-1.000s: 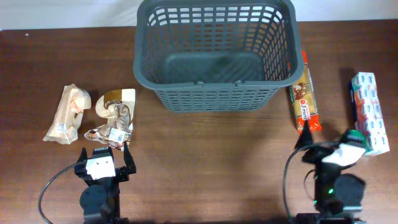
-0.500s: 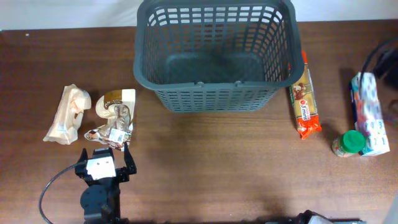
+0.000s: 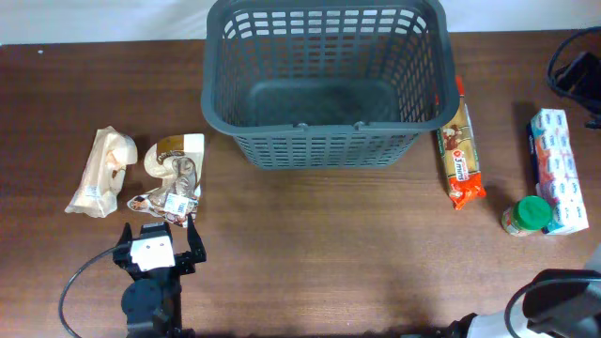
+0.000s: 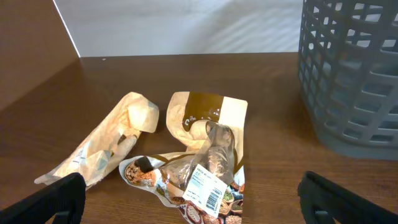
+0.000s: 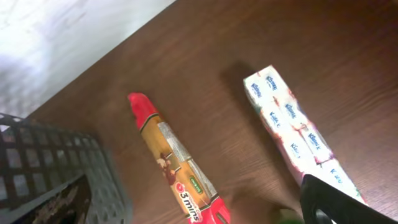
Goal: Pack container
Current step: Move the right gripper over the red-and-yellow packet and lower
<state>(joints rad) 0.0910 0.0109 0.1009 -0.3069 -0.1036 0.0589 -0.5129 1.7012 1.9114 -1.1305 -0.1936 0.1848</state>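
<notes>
Container stood empty at far centre of desk. Nothing packed. Bags, noodle pack, jar, tissues all lay outside. Left hand spread, empty. Right hand spread, empty.

container top: open from above | right wall: pasta pack just beside | left-front: bags near

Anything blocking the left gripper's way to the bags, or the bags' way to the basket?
Nothing visible. The left gripper sits open just in front of the clear bag, and only bare table separates it from the basket.
</notes>
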